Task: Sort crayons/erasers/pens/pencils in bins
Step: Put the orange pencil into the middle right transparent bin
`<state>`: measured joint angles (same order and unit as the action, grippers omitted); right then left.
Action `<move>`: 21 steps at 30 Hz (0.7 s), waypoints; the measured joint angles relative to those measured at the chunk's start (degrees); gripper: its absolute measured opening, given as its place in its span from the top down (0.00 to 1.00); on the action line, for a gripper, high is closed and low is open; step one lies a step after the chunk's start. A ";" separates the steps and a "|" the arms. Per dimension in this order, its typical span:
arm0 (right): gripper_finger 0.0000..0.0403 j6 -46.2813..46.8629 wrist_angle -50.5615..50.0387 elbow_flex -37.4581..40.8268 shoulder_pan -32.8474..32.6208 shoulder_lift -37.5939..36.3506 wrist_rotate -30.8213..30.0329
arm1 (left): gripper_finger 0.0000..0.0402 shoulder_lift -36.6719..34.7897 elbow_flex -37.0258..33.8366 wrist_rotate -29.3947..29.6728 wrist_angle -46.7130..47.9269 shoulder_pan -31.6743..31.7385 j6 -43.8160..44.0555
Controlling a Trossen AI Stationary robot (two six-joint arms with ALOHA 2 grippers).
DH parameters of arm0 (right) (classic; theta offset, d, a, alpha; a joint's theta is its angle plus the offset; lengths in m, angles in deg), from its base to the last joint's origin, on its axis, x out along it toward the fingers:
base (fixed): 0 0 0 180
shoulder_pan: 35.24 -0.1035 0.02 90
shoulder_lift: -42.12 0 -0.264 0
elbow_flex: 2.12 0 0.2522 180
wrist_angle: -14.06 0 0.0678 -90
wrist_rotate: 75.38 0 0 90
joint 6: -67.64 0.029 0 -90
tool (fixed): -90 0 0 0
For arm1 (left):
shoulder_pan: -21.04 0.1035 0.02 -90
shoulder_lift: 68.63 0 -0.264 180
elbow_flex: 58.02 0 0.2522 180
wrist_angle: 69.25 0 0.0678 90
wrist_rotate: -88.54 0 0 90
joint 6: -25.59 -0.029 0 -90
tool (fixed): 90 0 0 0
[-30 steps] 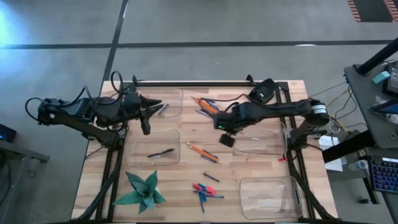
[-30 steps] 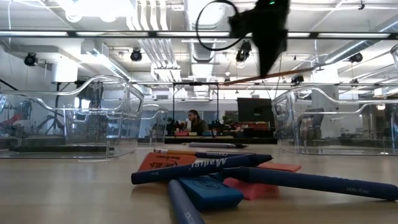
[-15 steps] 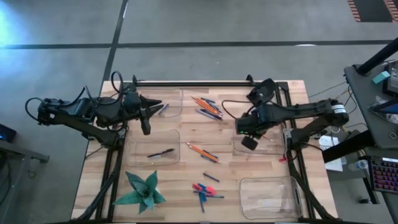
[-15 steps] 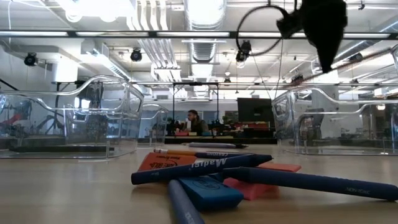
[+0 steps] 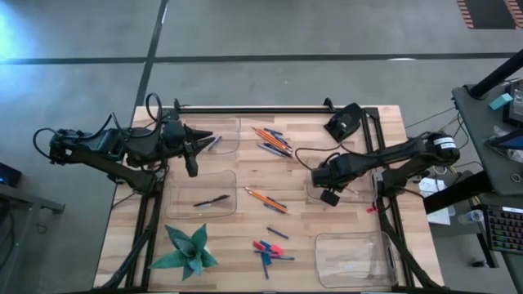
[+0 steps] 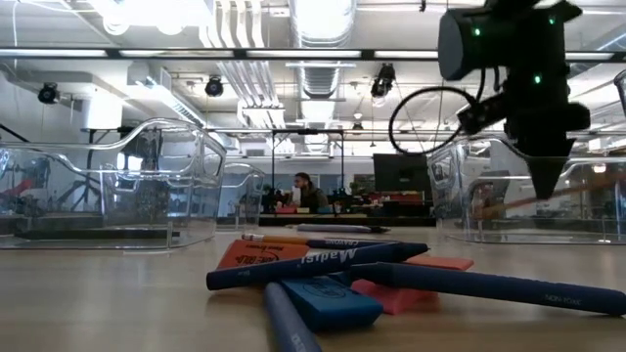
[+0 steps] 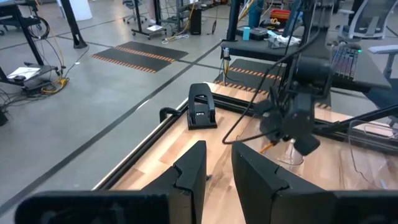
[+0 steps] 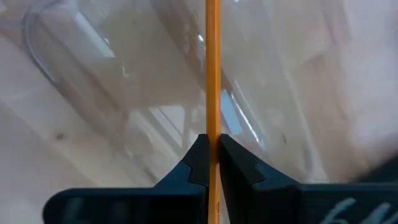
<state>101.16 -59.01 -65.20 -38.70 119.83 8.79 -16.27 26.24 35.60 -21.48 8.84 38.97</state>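
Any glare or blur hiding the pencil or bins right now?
Right wrist view: pencil sharp between the fingers, clear bin beneath smeared with reflections. Low view: bin walls mirror ceiling lights; nearest pens soft. High view: bins faint on wood.

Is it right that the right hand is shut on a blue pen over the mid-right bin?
Not quite. The right hand is shut on an orange pencil, not a blue pen, as the right wrist view shows. It is over the mid-right bin.
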 joint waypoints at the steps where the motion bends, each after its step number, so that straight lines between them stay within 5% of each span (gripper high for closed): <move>1: 0.97 -0.42 1.70 1.09 0.00 0.00 -0.15 | 0.84 0.00 0.00 0.00 -0.02 0.00 0.40; 11: 0.97 -2.69 12.64 8.49 -0.02 -0.35 0.78 | 0.84 0.00 0.00 0.00 -0.03 0.02 1.41; 21: 0.92 -1.17 13.37 8.83 0.07 -1.36 -1.60 | 0.84 0.00 0.00 0.00 -0.02 0.02 1.50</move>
<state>99.99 -45.64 -56.37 -38.63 118.47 7.20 -16.27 26.24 35.60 -21.49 8.86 40.46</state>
